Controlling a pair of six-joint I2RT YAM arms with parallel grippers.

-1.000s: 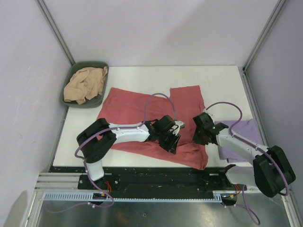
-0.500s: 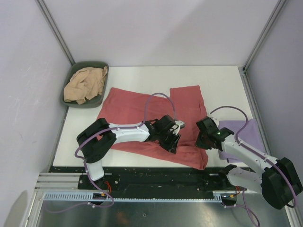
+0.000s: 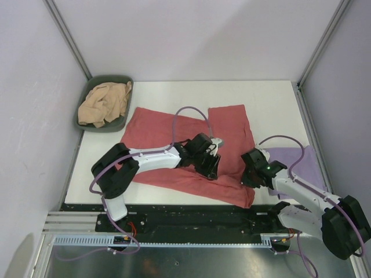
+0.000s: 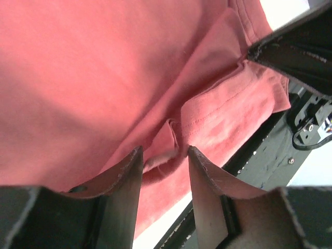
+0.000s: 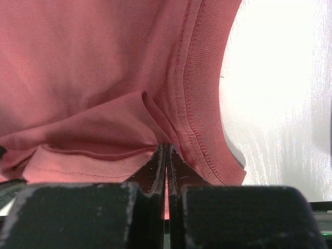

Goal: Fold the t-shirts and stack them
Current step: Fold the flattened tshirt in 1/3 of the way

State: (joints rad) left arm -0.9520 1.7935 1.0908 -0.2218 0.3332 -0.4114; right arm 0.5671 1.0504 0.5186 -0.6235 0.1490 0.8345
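The salmon-red t-shirt lies spread across the white table, its near edge bunched. My left gripper hovers low over that near edge. In the left wrist view its fingers stand apart, with a small ridge of red cloth between the tips of the left gripper. My right gripper is at the shirt's near right corner. In the right wrist view it is shut on a fold of the red fabric beside a stitched hem. A pale lavender t-shirt lies at the right, partly under the right arm. A tan-beige t-shirt sits crumpled in the bin.
The dark green oval bin stands at the table's far left corner. A black rail runs along the near edge just below both grippers. The right arm's black body shows close by in the left wrist view.
My right gripper has slid nearer to the front edge and closed on the red shirt. The left gripper has shifted slightly toward the back and opened a little.
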